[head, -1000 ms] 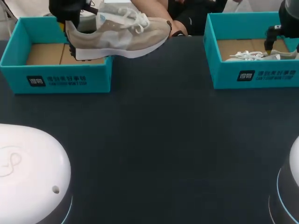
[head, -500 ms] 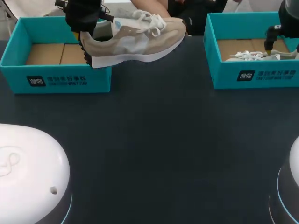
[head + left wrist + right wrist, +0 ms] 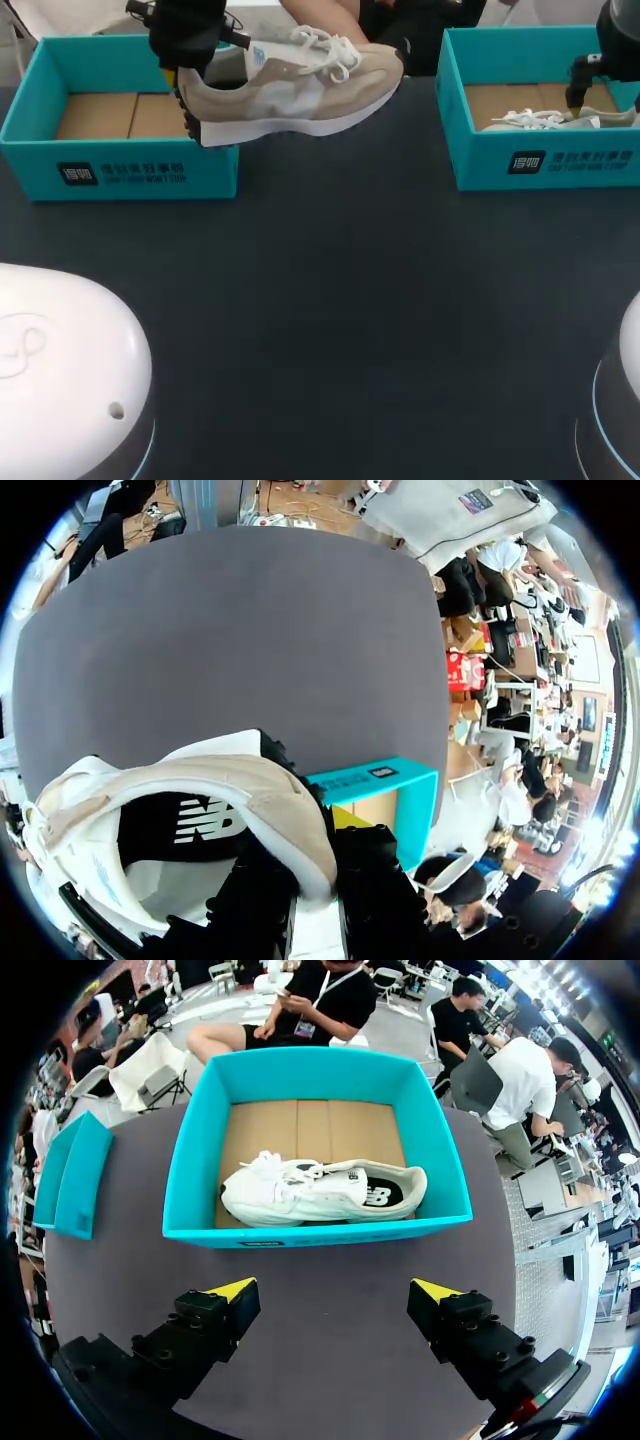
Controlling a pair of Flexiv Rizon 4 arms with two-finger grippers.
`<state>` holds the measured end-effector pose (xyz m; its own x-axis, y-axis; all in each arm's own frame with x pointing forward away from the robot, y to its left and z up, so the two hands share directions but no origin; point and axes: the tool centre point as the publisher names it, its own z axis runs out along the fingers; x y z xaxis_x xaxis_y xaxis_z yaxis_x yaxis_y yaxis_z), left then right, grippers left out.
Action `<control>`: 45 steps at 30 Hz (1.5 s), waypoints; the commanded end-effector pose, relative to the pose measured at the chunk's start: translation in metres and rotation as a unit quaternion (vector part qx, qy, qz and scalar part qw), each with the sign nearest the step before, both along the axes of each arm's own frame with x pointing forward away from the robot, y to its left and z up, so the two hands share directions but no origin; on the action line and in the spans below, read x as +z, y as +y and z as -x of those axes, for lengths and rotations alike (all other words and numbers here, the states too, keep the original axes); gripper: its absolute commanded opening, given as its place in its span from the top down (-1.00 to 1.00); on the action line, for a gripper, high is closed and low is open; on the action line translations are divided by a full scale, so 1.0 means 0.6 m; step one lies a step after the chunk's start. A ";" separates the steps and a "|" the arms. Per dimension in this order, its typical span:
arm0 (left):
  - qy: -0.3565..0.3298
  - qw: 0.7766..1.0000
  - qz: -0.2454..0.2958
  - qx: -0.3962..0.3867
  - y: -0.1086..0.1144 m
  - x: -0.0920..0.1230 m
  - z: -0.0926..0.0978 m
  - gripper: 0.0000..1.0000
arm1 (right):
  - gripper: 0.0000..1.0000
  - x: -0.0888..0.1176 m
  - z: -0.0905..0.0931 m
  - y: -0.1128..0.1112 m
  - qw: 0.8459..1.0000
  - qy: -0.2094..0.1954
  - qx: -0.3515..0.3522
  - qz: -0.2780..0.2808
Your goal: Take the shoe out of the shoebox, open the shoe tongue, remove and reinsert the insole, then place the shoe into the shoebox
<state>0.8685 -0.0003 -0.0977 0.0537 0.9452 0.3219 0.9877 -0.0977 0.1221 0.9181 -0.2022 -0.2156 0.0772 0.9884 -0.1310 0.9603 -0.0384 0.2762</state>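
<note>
A beige shoe with white laces hangs in the air, its heel over the right end of the left teal shoebox and its toe out past the box toward the table's middle. My left gripper is shut on its heel collar. In the left wrist view the shoe's heel is pinched in the gripper, with the box corner beyond. My right gripper stands open, short of the right shoebox, where a white shoe lies on its side.
The dark table stretches between and in front of the two boxes. The right shoebox with the white shoe stands at the back right, with my right gripper short of it. The left box's cardboard floor is bare.
My left gripper has carried the beige shoe to the right, its toe further out past the left box's right wall. The right arm has not moved.
</note>
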 end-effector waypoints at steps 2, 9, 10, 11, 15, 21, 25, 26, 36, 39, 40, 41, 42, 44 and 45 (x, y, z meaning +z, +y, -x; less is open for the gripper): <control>-0.001 1.000 -0.014 -0.008 -0.016 -0.006 0.010 1.00 | -1.00 -0.001 0.001 0.000 1.000 -0.001 0.000 0.000; -0.005 1.000 0.012 -0.020 -0.100 -0.041 0.081 1.00 | -1.00 -0.001 0.001 0.000 1.000 -0.001 0.000 0.000; 0.001 1.000 0.023 -0.020 -0.105 -0.044 0.086 1.00 | -1.00 -0.001 0.001 0.000 1.000 -0.001 0.000 0.000; 0.010 0.999 0.027 -0.024 -0.111 -0.048 0.092 1.00 | -1.00 -0.001 0.001 0.000 1.000 -0.001 0.000 0.000; 0.015 0.999 0.029 -0.041 -0.146 -0.064 0.123 1.00 | -1.00 -0.001 0.001 0.000 1.000 -0.001 0.000 0.000; 0.021 0.996 0.055 -0.064 -0.181 -0.105 0.153 1.00 | -1.00 -0.001 0.001 0.000 1.000 -0.001 0.000 0.000; 0.012 0.996 0.050 -0.078 -0.189 -0.136 0.160 1.00 | -1.00 -0.001 0.001 0.000 1.000 -0.001 0.000 0.000; 0.008 0.995 0.045 -0.086 -0.191 -0.145 0.163 1.00 | -1.00 -0.001 0.001 0.000 1.000 -0.001 0.000 0.000; 0.017 0.994 0.050 -0.098 -0.199 -0.233 0.197 1.00 | -1.00 -0.001 0.001 0.000 1.000 -0.001 0.000 0.000; 0.014 0.994 0.039 -0.101 -0.203 -0.257 0.210 1.00 | -1.00 -0.001 0.001 0.000 1.000 -0.001 0.000 0.000; 0.021 0.994 0.045 -0.097 -0.203 -0.266 0.213 1.00 | -1.00 -0.001 0.001 0.000 1.000 -0.001 0.000 0.000; 0.022 0.994 0.045 -0.094 -0.203 -0.273 0.215 1.00 | -1.00 -0.001 0.001 0.000 1.000 -0.001 0.000 0.000; 0.025 0.994 0.038 -0.098 -0.206 -0.288 0.219 1.00 | -1.00 -0.001 0.001 0.000 1.000 -0.001 0.000 0.000; 0.019 0.995 0.019 -0.095 -0.209 -0.310 0.223 1.00 | -1.00 -0.001 0.001 0.000 1.000 -0.001 0.000 0.000; 0.021 0.996 0.019 -0.088 -0.209 -0.320 0.224 1.00 | -1.00 -0.001 0.001 0.000 1.000 -0.001 0.000 0.000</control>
<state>0.7358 -0.1150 -0.2687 0.2443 0.9328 0.2650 0.9574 -0.2753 0.0865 0.9181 -0.2023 -0.2156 0.0774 0.9884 -0.1309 0.9603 -0.0386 0.2762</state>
